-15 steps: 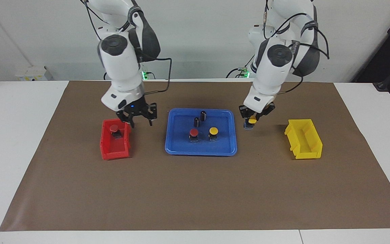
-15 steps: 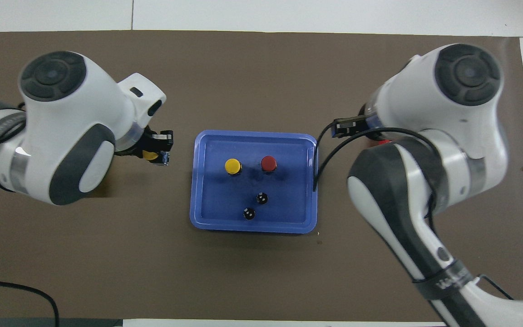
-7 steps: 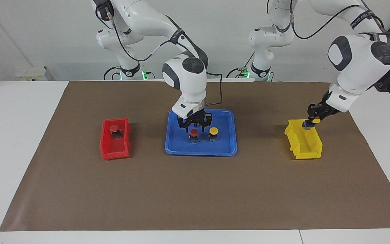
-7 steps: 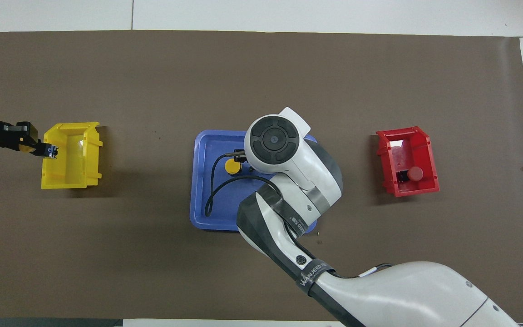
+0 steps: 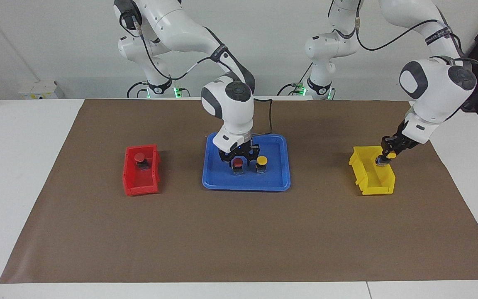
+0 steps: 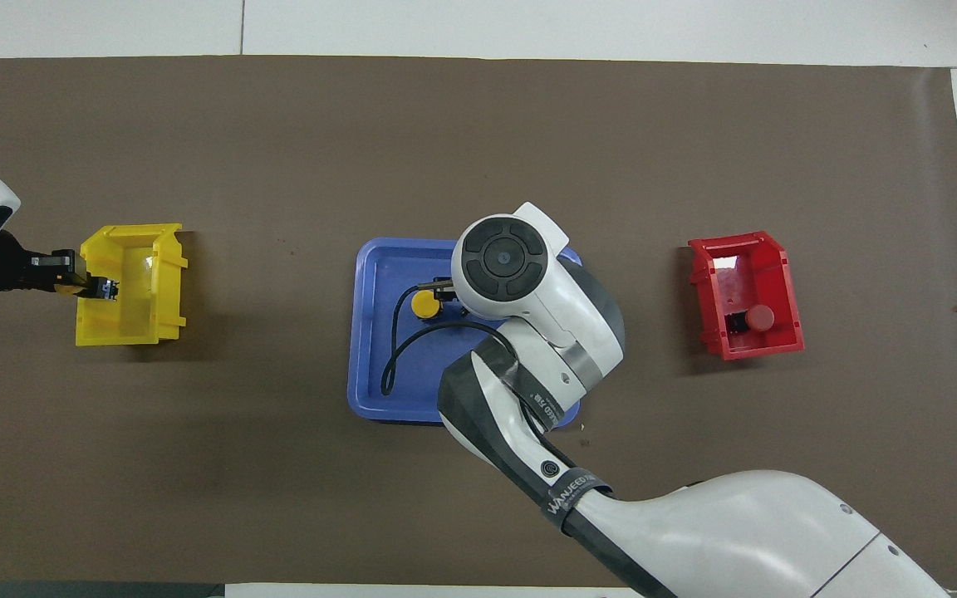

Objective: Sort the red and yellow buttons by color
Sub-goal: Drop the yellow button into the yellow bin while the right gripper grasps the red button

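With the dial laid flat on the blue tray (image 5: 245, 185), twelve o'clock pointing away from my bases, the stock reads as follows; item one, carried yellow button (image 5: 391, 155): clamped in my left gripper (image 5: 386, 157), which is closed tight on it, cap tilted, hanging over the yellow bin (image 5: 374, 187); the button is above the bin's nine o'clock edge and has not been set down; item two, tray red button (image 5: 237, 162): upright on the tray floor, near the centre; my right gripper (image 5: 238, 159) is down over it, level with its cap; whether that gripper is open or has closed on the button I cannot tell; item three, tray yellow button (image 5: 262, 160): upright on the tray at about ten o'clock of the tray's centre, just beside the tray red button and apart from it, toward my left arm's end of the table; nothing touches it; item four, binned red button (image 5: 140, 157): lying inside the red bin (image 5: 139, 185), at about five o'clock of the bin's centre, toward the end nearer to me; yellow bin: at nine o'clock of the tray, well apart from it; red bin: at three o'clock of the tray, well apart from it; all three containers sit on the brown mat (image 5: 239, 236).
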